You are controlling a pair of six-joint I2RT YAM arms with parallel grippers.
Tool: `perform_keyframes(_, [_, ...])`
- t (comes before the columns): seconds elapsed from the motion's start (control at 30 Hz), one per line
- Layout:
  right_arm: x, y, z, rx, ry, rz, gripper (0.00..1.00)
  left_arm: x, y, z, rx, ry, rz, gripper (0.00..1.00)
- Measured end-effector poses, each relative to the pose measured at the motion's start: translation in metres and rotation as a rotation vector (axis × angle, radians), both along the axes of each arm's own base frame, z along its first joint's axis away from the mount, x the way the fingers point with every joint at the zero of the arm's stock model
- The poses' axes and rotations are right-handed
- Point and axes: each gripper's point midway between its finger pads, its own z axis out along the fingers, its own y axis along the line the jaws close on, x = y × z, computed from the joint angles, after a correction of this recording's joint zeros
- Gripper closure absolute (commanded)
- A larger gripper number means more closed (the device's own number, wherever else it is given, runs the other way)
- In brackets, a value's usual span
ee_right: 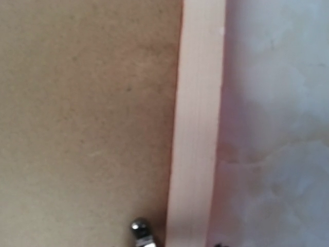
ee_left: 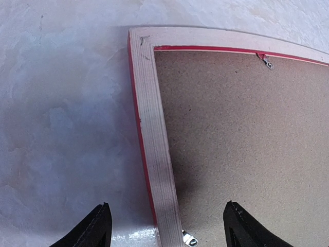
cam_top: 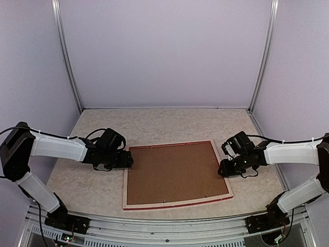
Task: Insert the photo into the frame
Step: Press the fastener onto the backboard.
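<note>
- frame (cam_top: 175, 204) lies face down on the table (cam_top: 154, 123), lower middle of the top view. Pale wood back is up and red shows only along the edges.
- brown backing board (cam_top: 175, 172) sits inside the frame and fills the opening.
- photo: not visible in any view. My guess is it's under the board, but I can't confirm.
- Progress: near the end, I'd say. The board is seated and the tabs are turned in over it; what's left is backing off.
- left claw (cam_top: 127, 160) is at the frame's left edge, wide open. In its wrist view the fingers (ee_left: 97, 230) straddle the left rail and hold nothing.
- right claw (cam_top: 222, 169) is at the frame's right edge. It's part open, though its wrist view shows almost no finger.
- Only the top view gives the whole layout and both arms.
- Left wrist view adds the frame corner at upper left, wood grain and a metal tab (ee_left: 266, 60) over the board.
- Right wrist view is blurry: right rail and one tab (ee_right: 140, 230) at the bottom.
</note>
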Motion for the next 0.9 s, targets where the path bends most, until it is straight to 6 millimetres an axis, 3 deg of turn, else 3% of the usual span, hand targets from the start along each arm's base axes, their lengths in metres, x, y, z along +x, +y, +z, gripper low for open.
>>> perform_keyframes(0.17, [-0.0006,-0.0008,-0.0118,-0.022,0.026,0.006,0.64,0.0000,-0.0001,0.0000,0.000,0.000,0.000,0.26])
perform_keyframes(0.9, [0.0060,0.0012,-0.0119,0.011,-0.002,0.011,0.82,-0.0056,-0.0011,-0.0051,0.006,0.012,-0.012,0.26])
